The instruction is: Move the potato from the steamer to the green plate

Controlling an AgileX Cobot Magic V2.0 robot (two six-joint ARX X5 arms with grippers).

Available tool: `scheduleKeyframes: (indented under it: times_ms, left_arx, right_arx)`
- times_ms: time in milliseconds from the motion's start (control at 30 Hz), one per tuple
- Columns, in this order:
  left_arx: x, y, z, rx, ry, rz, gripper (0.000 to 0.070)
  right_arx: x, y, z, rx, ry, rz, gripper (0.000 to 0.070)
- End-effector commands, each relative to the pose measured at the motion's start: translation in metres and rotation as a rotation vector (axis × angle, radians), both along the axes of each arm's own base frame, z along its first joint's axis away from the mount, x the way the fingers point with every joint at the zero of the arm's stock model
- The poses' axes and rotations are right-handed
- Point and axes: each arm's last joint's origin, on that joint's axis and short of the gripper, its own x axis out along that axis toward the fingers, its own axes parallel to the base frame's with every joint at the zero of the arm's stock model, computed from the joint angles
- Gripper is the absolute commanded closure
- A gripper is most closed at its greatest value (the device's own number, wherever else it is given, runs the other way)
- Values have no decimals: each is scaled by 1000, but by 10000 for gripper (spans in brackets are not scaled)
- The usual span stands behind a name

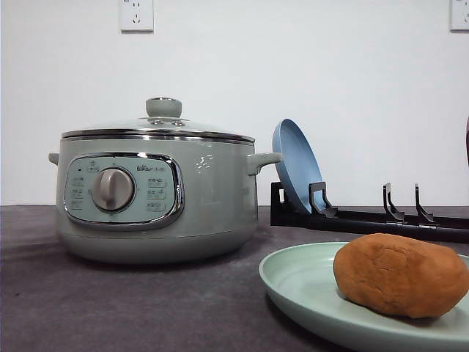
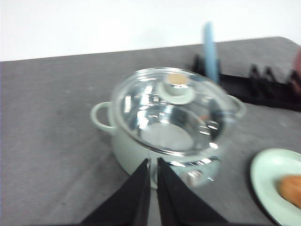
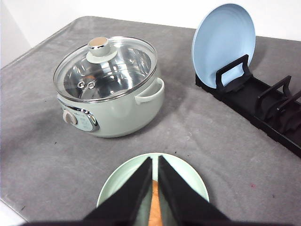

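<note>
- Front view: the potato (image 1: 399, 275) is sitting on the green plate (image 1: 300, 286), at the plate's right side, near the camera. The steamer (image 1: 154, 198) is standing well apart to the left w/ its glass lid (image 1: 157, 130) on. A blue plate (image 1: 295, 165) is leaning upright in a black rack (image 1: 366, 218) behind. Judging by this, the transfer is looking done; what is remaining is prob. just pulling clear.
- Left wrist view: the left gripper (image 2: 153, 176) is hanging above the steamer (image 2: 164, 122), fingers nearly together w/ a thin gap, carrying nothing. The lid (image 2: 171, 110) is sitting on the pot and the inside is looking bare thru the glass, though the pic is blurred. The green plate (image 2: 273, 181) w/ the potato (image 2: 290, 189) is lying off to one side.
- Right wrist view: the right gripper (image 3: 154, 186) is hovering over the green plate (image 3: 122, 183), fingers narrow, almost closed, and apparently not gripping anything. An orange bit of the potato (image 3: 155, 214) is peeking between and below the fingers; contact can't be told.
- Doing it well: the right arm is best lifting straight up before swinging away, so the fingers aren't nudging the potato or dragging the plate. The left arm is best rising clear of the lid knob (image 2: 178, 80) first, w/o sideways sweep toward the rack.
</note>
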Motion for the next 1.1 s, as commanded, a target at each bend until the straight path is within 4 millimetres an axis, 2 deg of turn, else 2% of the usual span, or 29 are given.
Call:
scheduleKeyframes:
  times_ms: [0, 267, 567, 800, 1067]
  left_arx:
    - [7, 1, -12, -9, -22, 39, 683]
    - [32, 9, -91, 4, -161, 185, 683]
    - [36, 14, -158, 23, -232, 257, 683]
    - [35, 15, -192, 32, -188, 271, 682]
    - [36, 19, -214, 38, -178, 316, 683]
  right_arx:
    - [-1, 0, 3, 17, -10, 0, 692]
    - [-1, 0, 3, 17, -10, 0, 692]
    - [-1, 0, 3, 17, -10, 0, 692]
    - [-1, 0, 3, 17, -10, 0, 692]
    - [0, 0, 3, 17, -10, 0, 692]
